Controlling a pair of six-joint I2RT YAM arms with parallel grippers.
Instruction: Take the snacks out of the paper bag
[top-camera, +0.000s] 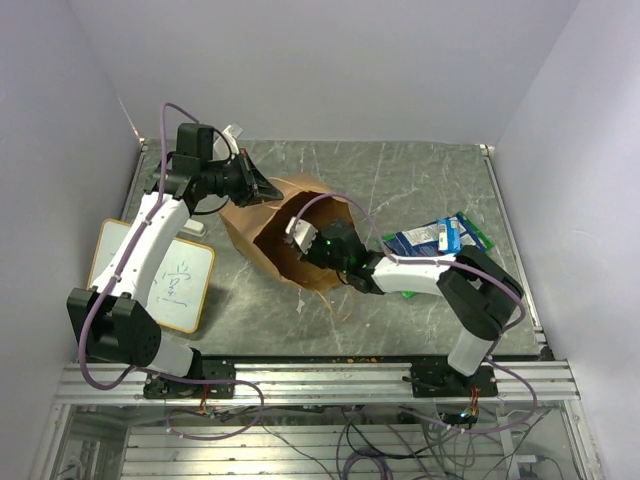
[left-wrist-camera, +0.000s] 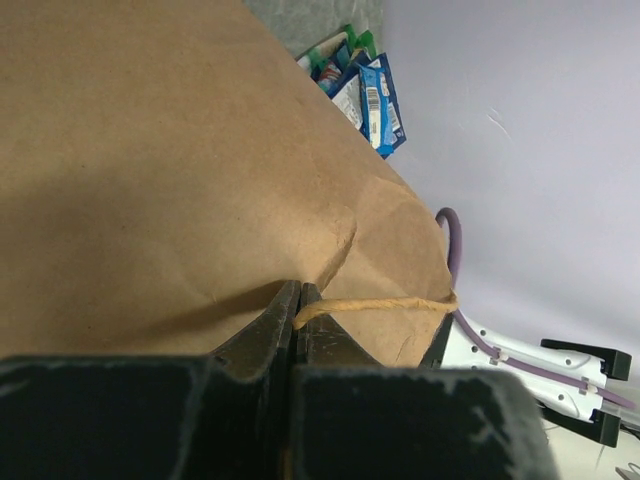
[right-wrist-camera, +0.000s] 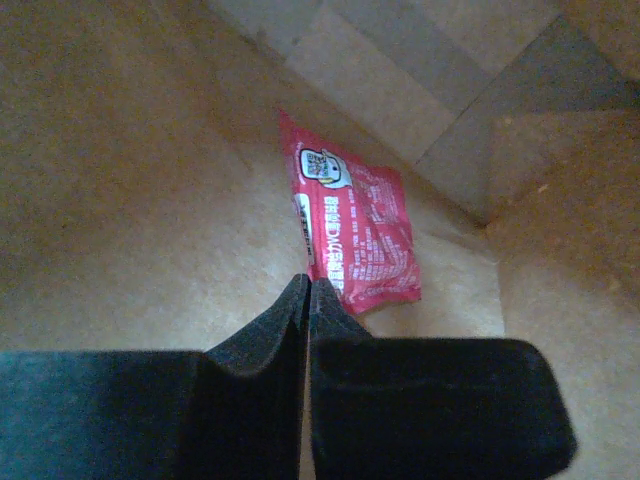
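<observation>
The brown paper bag (top-camera: 262, 228) lies on its side on the table, its mouth facing right. My left gripper (top-camera: 266, 190) is at the bag's upper rim, shut on the thin string handle (left-wrist-camera: 380, 303); the left wrist view shows the string pinched at the tips of that gripper (left-wrist-camera: 297, 297) against the bag's wall (left-wrist-camera: 150, 150). My right gripper (top-camera: 300, 236) reaches inside the bag. In the right wrist view it (right-wrist-camera: 308, 284) is shut on the near corner of a small red snack packet (right-wrist-camera: 358, 225), which lies on the inner wall. Several blue and green snacks (top-camera: 440, 238) lie outside to the right.
A small whiteboard (top-camera: 175, 280) with writing lies at the left, beside the left arm. The pile of snack packets (left-wrist-camera: 365, 90) sits close to the table's right edge. White walls enclose the table at the back and both sides.
</observation>
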